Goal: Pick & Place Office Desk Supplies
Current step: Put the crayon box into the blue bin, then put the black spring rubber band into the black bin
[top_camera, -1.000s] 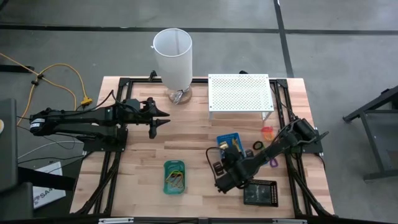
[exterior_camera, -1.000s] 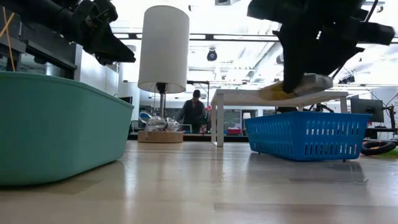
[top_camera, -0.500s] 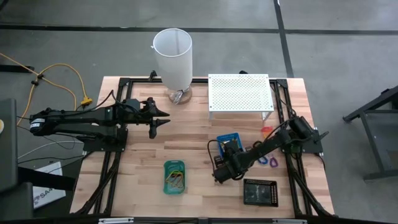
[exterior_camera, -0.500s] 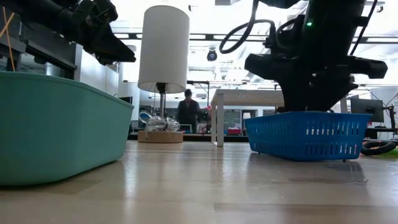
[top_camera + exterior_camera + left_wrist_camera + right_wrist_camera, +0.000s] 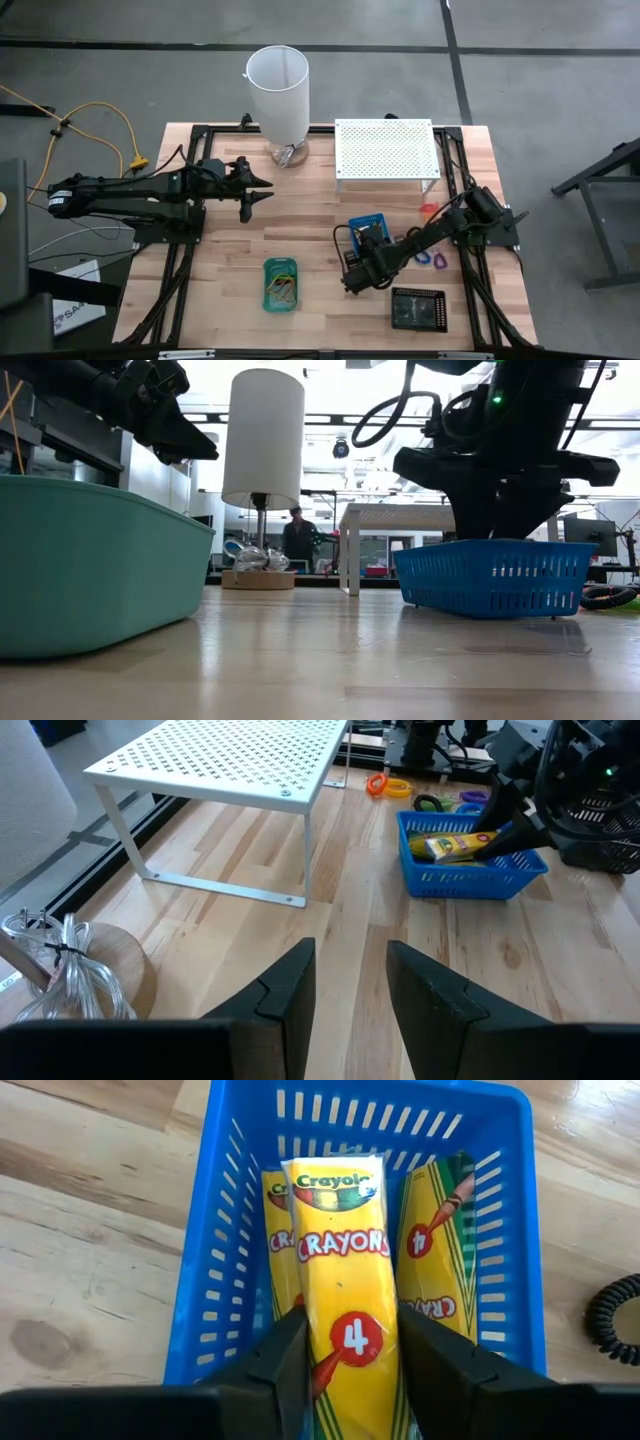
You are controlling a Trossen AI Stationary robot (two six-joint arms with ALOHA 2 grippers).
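Note:
My right gripper [image 5: 350, 1370] is down inside the blue tray [image 5: 240, 1200], shut on a yellow crayon packet [image 5: 340, 1270]. Two more crayon packets [image 5: 440, 1250] lie in the tray on either side of it. In the high view the right gripper [image 5: 368, 240] is over the blue tray [image 5: 365, 222] near the table's middle right. Small coloured loops and clips [image 5: 430, 258] lie on the wood to the tray's right. My left gripper [image 5: 262, 190] hangs open and idle above the table's far left part. My right gripper pinches the yellow crayon packet between its two fingers by its long sides [image 5: 312, 1342], near the end closest to the wrist. The fingers come slanting down from above and run along the packet. The packet's far end [image 5: 335, 1180] reaches into the tray above the other packets.
A green tray [image 5: 281, 283] with rubber bands stands near the front middle, and a black tray [image 5: 418, 308] at the front right. A white perforated shelf [image 5: 385, 150] and a tall white cylinder [image 5: 278, 95] stand at the back. A person [image 5: 296, 540] shows in the room behind.
My right gripper has gone down with the crayon packet: a second ago the packet hung above the blue tray's rim in the low view, now it is below the rim inside the tray. In the last half second the gripper has kept still.

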